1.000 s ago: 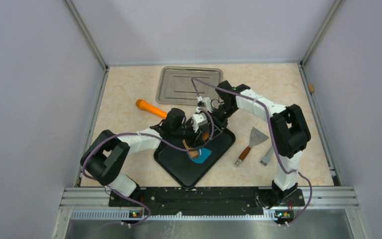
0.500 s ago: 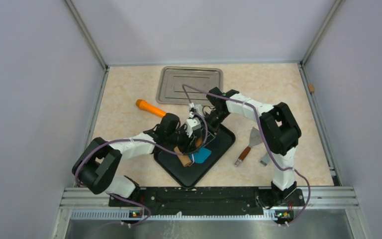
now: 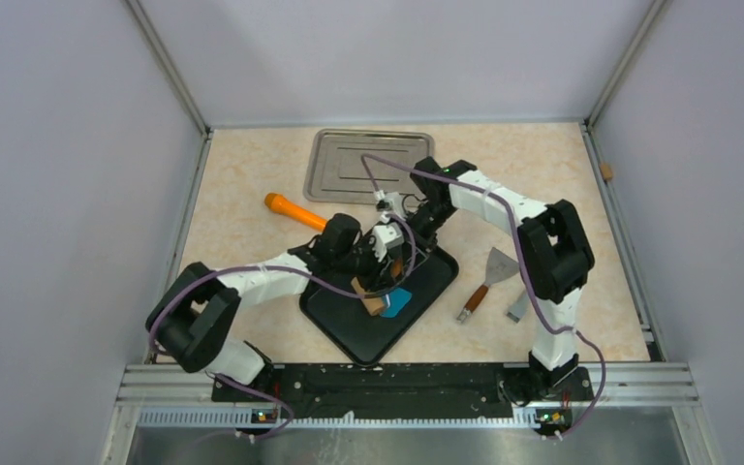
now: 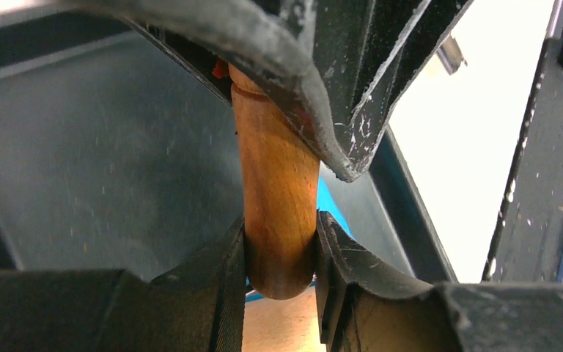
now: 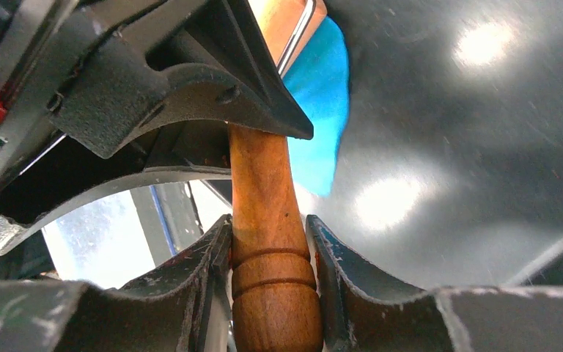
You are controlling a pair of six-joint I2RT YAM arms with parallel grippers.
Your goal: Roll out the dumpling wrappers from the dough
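A wooden rolling pin [image 3: 387,284] lies slanted across the black tray [image 3: 349,329], over the flattened blue dough [image 3: 398,303]. My left gripper [image 3: 373,288] is shut on its handle, and the wood fills the gap between the fingers in the left wrist view [image 4: 280,257]. My right gripper [image 3: 405,254] is shut on the far, grooved end of the same handle [image 5: 271,282]. The dough [image 5: 324,103] shows as a flat blue sheet beyond the right gripper [image 5: 270,271], partly hidden by the pin and the other gripper. No dumpling wrappers are in view.
A steel tray [image 3: 368,165] sits at the back of the table. An orange cylinder [image 3: 295,210] lies behind the left arm. A scraper with a wooden handle [image 3: 489,276] and a small grey piece [image 3: 518,308] lie right of the black tray. Walls enclose three sides.
Both grippers carried the rolling pin left and toward the near edge over the dough, then partway back to the right. Both grips stayed the same.
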